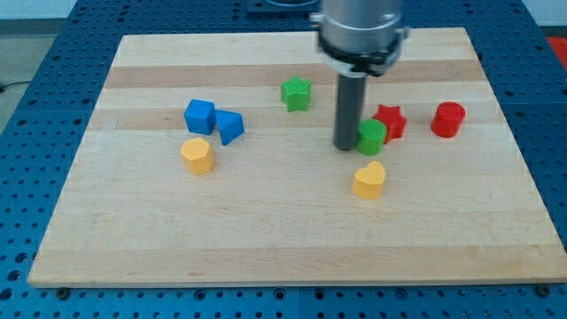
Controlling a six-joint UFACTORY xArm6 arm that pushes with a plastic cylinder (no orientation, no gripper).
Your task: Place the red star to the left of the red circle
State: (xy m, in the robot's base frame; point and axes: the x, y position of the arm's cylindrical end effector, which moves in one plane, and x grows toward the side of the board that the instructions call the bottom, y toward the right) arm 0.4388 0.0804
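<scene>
Where the wooden board [266, 248] fills most of the view, my tip [344, 146] rests just right of the board's centre, at the lower end of the dark rod. There is no pincer here, so nothing opens, closes or holds; the rod only touches the surface.

The green cylinder [372, 137] sits at three o'clock from my tip, touching it or nearly so; I cannot tell which. The red star [389, 120] lies at about two o'clock from my tip, directly behind the green cylinder and touching it. The red circle [448, 120] stands at three o'clock from the red star, near it but apart, so the star is already on the circle's left side in the view.

The yellow heart [368, 180] lies at five o'clock from my tip, near but clear of the green cylinder. The green star [297, 93] is at ten o'clock from my tip.

Well off at nine o'clock, the blue cube [199, 116] and the blue triangular block [230, 127] touch each other, with the yellow hexagonal block [198, 155] just below them.
</scene>
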